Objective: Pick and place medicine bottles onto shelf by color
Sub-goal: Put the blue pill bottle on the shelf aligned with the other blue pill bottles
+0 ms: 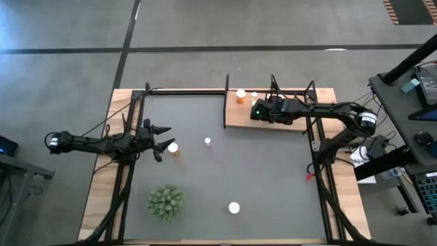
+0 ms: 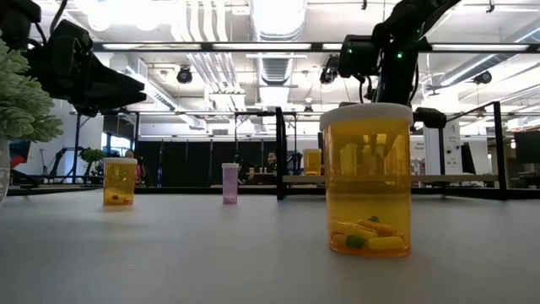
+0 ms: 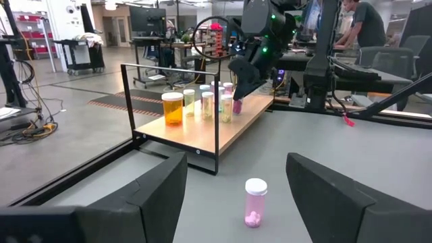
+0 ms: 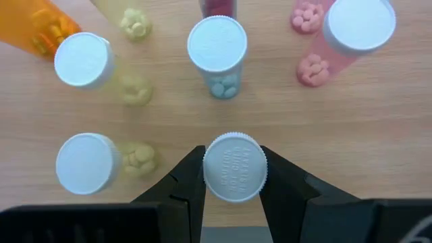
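The light-wood shelf [image 1: 287, 121] stands at the table's far right. On it stand several white-capped medicine bottles: orange [image 4: 40, 30], yellowish [image 4: 82, 59], bluish [image 4: 217, 44] and pink [image 4: 358, 25]. Over the shelf, my right gripper [image 4: 233, 162] is shut on a small pink bottle [image 3: 237, 106]. My left gripper [image 3: 236, 172] hovers open at mid-left. Ahead of it a pink bottle [image 3: 255, 201] stands on the mat, untouched. An orange bottle [image 1: 173, 147] stands beside it, and a large orange one [image 2: 368, 181] stands near the front edge. My right gripper pinches the bottle's white cap [image 4: 210, 177] between its two fingers, one on each side of the rim. The fingers come from above, slanting down. The bottle is upright under them, its body hidden by the cap. I cannot tell whether its base rests on the shelf board.
A green spiky plant [image 1: 166, 202] stands near the table's front left. Thin black posts [image 3: 217, 128] frame the shelf. The dark mat [image 1: 273, 178] lies between the loose bottles. People and benches show in the room beyond.
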Available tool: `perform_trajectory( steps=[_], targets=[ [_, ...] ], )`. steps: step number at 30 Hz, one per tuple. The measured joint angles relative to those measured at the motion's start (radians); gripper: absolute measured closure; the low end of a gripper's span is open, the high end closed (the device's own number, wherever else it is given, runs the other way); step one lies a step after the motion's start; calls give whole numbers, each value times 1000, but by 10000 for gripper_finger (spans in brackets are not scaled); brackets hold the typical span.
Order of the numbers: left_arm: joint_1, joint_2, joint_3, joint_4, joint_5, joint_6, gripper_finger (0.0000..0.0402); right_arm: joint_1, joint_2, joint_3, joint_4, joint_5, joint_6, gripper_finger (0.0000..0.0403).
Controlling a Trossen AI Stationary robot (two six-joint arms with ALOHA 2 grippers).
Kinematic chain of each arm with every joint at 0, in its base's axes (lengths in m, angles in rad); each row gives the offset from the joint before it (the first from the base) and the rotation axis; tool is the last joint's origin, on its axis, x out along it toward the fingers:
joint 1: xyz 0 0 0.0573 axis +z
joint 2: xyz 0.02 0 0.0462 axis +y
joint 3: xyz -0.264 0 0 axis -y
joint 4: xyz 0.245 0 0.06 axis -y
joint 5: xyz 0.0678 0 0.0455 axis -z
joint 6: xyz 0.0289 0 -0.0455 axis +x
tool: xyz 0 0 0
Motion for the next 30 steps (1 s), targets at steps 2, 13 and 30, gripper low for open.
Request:
perform_trajectory(
  steps=[2, 13, 30],
  targets=[
    [0, 0, 0, 0, 0, 0, 164, -1, 0, 0, 0, -6, -2, 298],
    [0, 0, 0, 0, 0, 0, 164, -1, 0, -1, 1, -13, -20, 293],
    [0, 0, 0, 0, 0, 0, 164, -1, 1, 14, -17, -22, -44, 219]
  ],
)
